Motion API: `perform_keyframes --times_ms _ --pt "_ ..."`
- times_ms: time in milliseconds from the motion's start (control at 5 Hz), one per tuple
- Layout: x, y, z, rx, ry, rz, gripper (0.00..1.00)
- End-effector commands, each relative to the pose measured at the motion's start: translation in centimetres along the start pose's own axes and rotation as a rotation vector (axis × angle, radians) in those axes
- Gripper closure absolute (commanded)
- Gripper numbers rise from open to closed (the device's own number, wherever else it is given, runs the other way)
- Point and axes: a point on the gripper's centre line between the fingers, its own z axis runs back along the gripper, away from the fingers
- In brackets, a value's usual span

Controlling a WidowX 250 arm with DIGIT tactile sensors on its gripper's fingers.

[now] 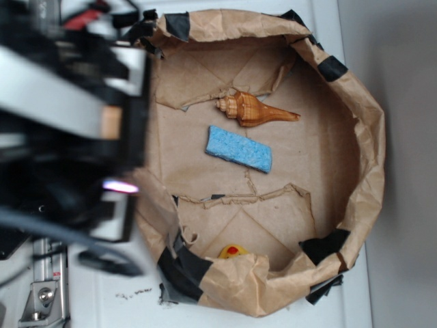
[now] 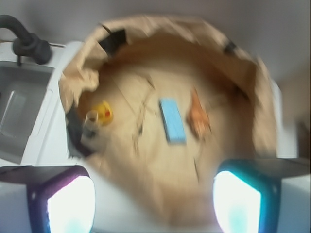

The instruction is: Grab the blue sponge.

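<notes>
The blue sponge (image 1: 239, 149) lies flat on the brown paper floor near the middle of the paper-lined basin (image 1: 362, 137); in the blurred wrist view the sponge (image 2: 172, 120) shows as a light-blue strip. My gripper (image 2: 153, 199) is open, its two glowing fingers (image 2: 70, 204) wide apart with nothing between them. It hovers high above the near rim of the basin, well away from the sponge. In the exterior view the arm is a dark blurred mass at the left and the fingertips cannot be made out.
An orange-brown seashell (image 1: 254, 109) lies just beyond the sponge, also seen as the seashell (image 2: 198, 116). A yellow toy duck (image 1: 233, 251) sits by the basin wall, the same duck (image 2: 101, 112) in the wrist view. Black tape patches (image 1: 326, 244) mark the crumpled rim. A grey sink (image 2: 19, 107) lies left in the wrist view.
</notes>
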Motion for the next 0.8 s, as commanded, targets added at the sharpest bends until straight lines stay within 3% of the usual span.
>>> perform_keyframes --times_ms 0,200,400,600 --pt "3.1 2.8 -10.3 -0.084 0.102 -0.116 0.00" --pt "1.4 1.4 -14.1 -0.053 0.162 -0.291 0.00" --pt "-0.7 0.4 -17.2 -0.056 0.146 -0.407 0.00" --pt "-0.8 1.1 -18.6 0.014 0.146 -0.423 0.00"
